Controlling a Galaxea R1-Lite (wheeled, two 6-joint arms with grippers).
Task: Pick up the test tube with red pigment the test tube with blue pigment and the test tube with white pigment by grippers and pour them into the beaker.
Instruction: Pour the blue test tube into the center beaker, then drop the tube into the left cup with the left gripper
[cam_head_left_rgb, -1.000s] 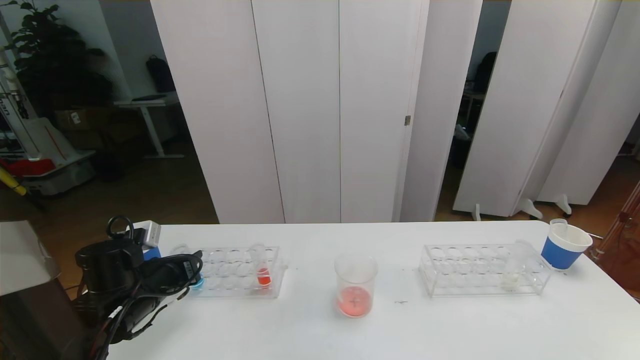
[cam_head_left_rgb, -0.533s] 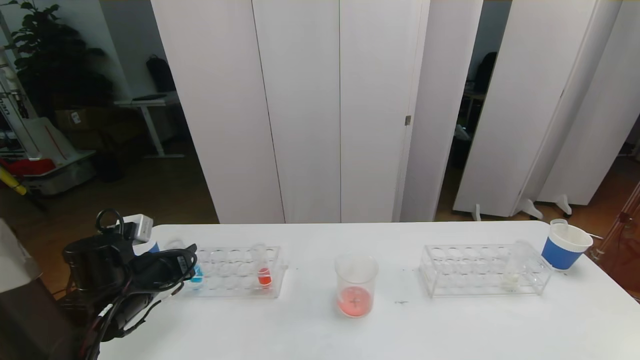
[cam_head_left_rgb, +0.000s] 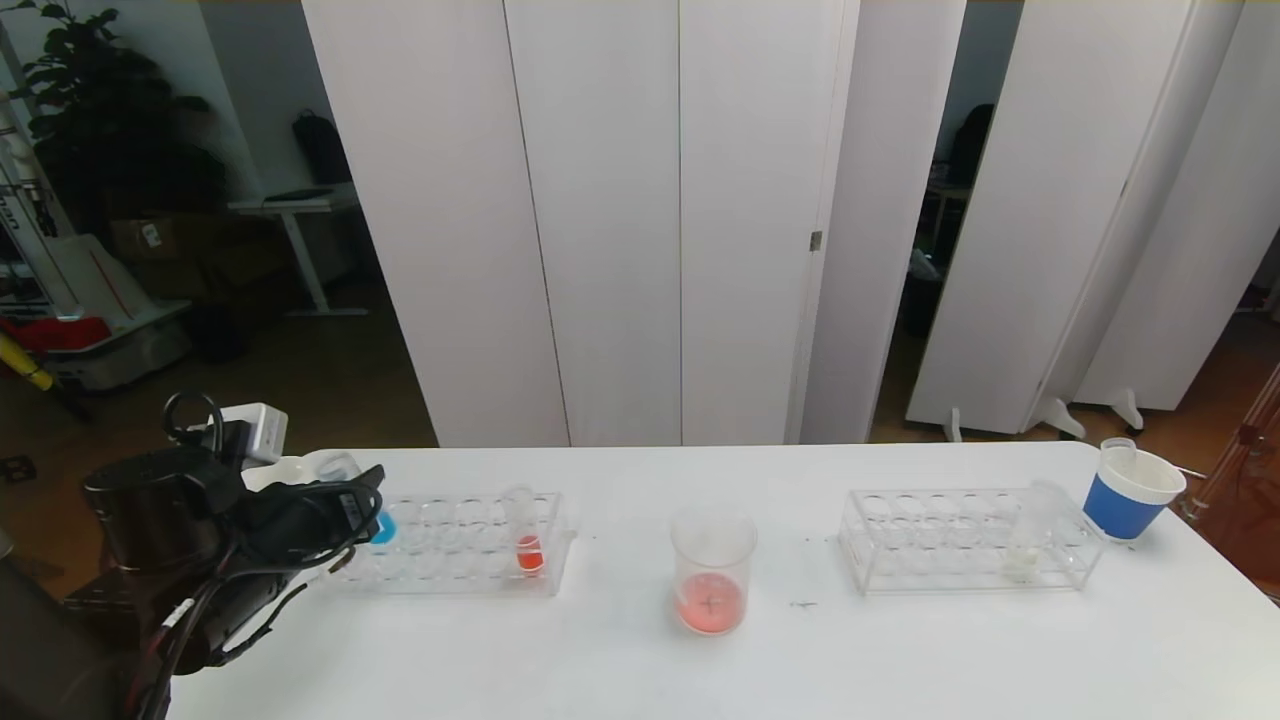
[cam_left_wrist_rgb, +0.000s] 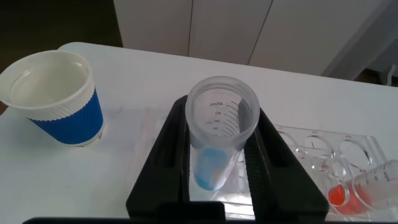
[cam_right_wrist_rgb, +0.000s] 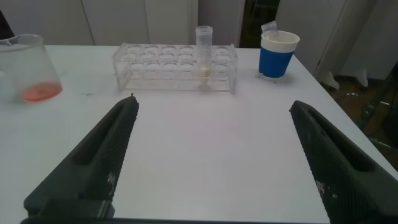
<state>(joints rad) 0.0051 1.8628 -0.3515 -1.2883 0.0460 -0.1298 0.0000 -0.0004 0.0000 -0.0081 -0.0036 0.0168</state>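
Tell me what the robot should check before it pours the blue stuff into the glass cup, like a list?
1. Left gripper shut on the test tube with blue pigment: ok.
2. Tube lifted clear of the left rack: cannot tell; the wrist view shows it raised, but its bottom is hard to place.
3. Beaker upright on the table, mouth open, red pigment already inside: ok.
4. Path to the beaker free: not ok yet; a red-bottomed tube stands in the rack between them, so go over it.
5. Right gripper open and away from the beaker: ok.
6. Test tube with white pigment waiting in the right rack: ok.
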